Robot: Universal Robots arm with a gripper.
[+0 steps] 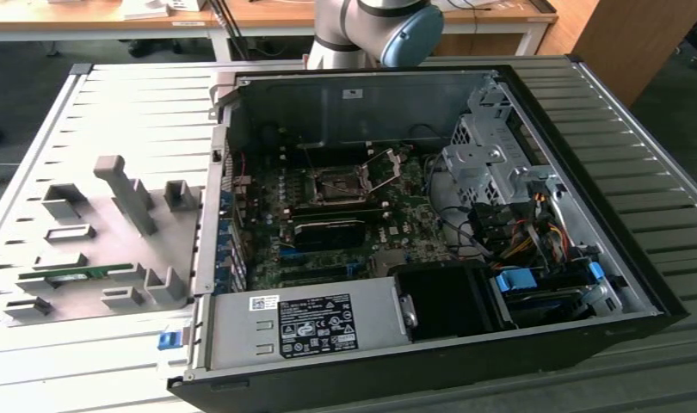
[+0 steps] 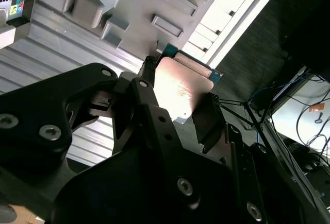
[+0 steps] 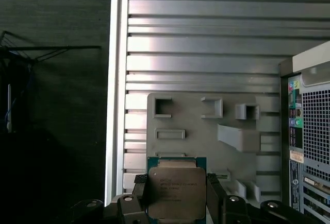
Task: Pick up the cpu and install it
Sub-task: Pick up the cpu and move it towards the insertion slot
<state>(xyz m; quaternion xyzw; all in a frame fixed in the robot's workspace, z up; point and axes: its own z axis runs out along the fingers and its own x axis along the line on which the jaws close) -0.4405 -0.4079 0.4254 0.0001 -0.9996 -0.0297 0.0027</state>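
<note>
The cpu (image 3: 177,190) is a flat square chip with a silver-grey metal top and a thin green rim. My gripper (image 3: 177,199) is shut on it, with black fingers (image 3: 138,195) pressing on two opposite edges. In the second wrist view the cpu (image 2: 180,85) is held clear of the table in the gripper (image 2: 181,99), high over the grey fixture plate (image 2: 129,7). The black-framed motherboard socket (image 1: 335,184) lies inside the open computer case (image 1: 578,172), its metal lever and cover raised.
The grey fixture plate (image 1: 107,249) with raised blocks lies on the slatted metal table (image 1: 131,103), at the exterior view's left of the case. A green memory stick (image 1: 76,274) rests in it. The arm's base (image 1: 372,34) stands behind the case. Dark floor borders the table edge (image 3: 116,80).
</note>
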